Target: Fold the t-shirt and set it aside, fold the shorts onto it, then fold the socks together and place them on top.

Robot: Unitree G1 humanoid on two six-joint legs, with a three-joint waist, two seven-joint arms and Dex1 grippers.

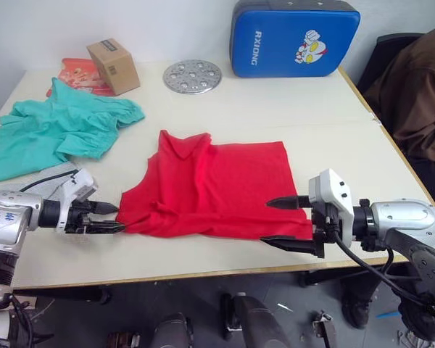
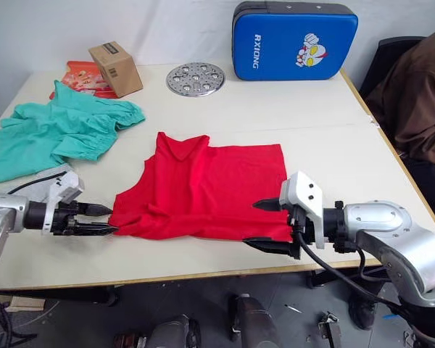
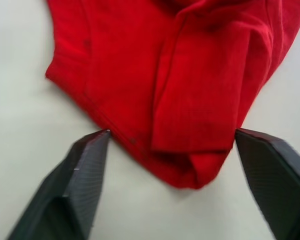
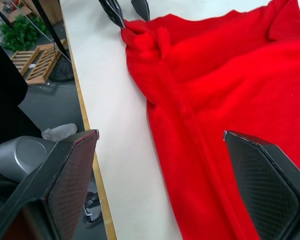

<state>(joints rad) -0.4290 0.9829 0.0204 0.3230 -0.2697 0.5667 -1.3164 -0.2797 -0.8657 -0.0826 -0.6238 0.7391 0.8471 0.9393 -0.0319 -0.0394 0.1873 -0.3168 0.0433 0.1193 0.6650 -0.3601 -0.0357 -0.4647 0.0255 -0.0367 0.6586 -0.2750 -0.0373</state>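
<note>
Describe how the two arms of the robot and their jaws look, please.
Both arms are silver-grey metal shells with black joints and black cables along them. The left gripper and right gripper each carry a white box-shaped wrist housing and two black pointed jaws; the wrist views show ribbed inner faces. The left arm bears small blue lettering.

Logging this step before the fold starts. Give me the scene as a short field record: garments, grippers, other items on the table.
t-shirt: red, spread near the table's front edge, partly folded
shorts: teal, crumpled at far left
left gripper: open, fingers around the shirt's left corner
right gripper: open, at the shirt's right front corner
table: also holds a cardboard box, a round metal disc, a blue pad
socks: not identified
</note>
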